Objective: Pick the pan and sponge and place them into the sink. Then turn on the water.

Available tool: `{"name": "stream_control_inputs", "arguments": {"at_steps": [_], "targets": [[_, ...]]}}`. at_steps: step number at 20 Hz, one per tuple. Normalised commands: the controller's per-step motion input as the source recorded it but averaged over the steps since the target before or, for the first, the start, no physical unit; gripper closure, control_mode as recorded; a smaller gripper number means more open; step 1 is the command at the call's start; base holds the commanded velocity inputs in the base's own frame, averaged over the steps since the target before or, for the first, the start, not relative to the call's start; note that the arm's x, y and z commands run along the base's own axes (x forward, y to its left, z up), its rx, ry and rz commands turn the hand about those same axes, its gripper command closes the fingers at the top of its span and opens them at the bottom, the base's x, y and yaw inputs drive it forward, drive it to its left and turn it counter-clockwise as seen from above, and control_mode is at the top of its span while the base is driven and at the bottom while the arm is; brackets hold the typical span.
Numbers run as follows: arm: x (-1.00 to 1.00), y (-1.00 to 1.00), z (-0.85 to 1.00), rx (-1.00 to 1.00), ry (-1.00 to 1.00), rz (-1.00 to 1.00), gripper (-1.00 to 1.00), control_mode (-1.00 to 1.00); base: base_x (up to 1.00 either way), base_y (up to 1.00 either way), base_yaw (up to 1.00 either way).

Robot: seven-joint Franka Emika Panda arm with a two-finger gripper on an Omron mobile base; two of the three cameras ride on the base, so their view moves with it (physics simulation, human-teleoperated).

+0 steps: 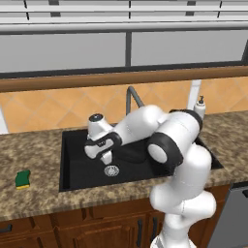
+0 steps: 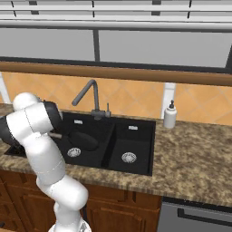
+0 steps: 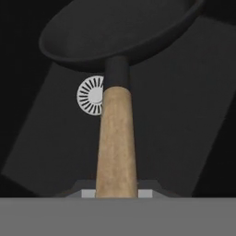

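On the far left of the speckled counter (image 1: 38, 150) the sponge (image 1: 22, 179) lies green face up, well apart from the sink (image 1: 72, 160). Over the large basin the pincer (image 1: 106, 156) is clamped shut on the pan's wooden handle; the pan (image 3: 115, 32) hangs above the basin floor, near the silver drain (image 3: 90, 95). Behind rises the grey gooseneck faucet (image 2: 88, 97), its spout over the large basin. Right of the smaller basin (image 2: 131, 145), a white soap dispenser (image 2: 170, 115) stands on the counter by the orange tiled wall.
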Motion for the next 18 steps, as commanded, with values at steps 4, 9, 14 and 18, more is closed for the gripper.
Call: {"name": "stream_control_inputs", "arguments": {"at_steps": [4,9,14,18], "targets": [[0.39,-0.11,-0.4,0.0,-0.01,-0.06,1.0,-1.0,0.0,0.0,0.0],[0.37,-0.11,-0.49,-0.01,-0.05,-0.08,1.0,-1.0,0.0,0.0,0.0],[0.29,-0.13,-0.49,-0.03,-0.05,-0.11,1.0,-1.0,0.0,0.0,0.0],[0.38,-0.02,-0.52,-0.04,-0.08,-0.1,1.0,-1.0,0.0,0.0,0.0]]}}
